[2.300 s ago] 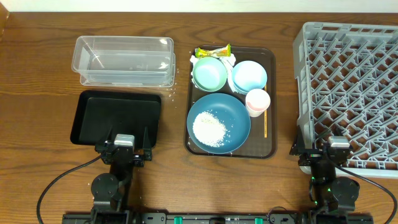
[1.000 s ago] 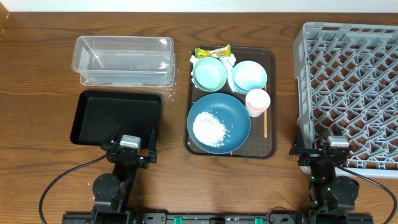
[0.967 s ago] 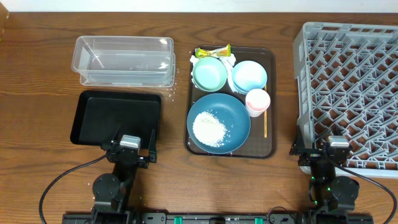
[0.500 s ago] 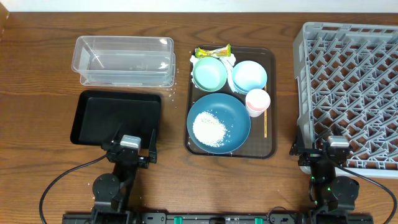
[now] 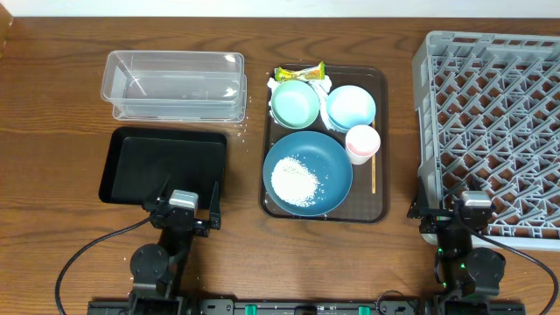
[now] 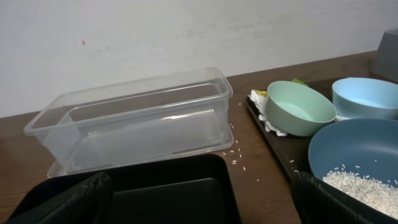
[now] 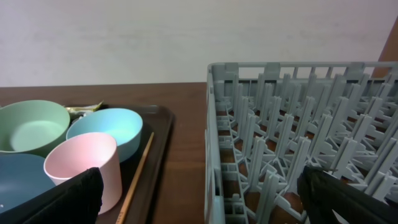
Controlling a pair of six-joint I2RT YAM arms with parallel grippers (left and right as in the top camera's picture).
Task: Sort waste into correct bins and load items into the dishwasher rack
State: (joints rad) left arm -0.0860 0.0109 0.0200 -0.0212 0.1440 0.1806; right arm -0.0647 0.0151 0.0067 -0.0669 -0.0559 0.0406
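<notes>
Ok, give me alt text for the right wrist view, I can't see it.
A grey dishwasher rack fills the right half. Left of it, a dark tray holds a pale pink cup, a light blue bowl, a mint-green bowl and a thin wooden stick. The right pincer, open, shows at both bottom corners.

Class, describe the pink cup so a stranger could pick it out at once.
Find the dark brown tray left of the big grey rack. Near its right edge, in the overhead view just below the light blue bowl, stands the cup: the only pink thing, narrower and taller than that bowl.
</notes>
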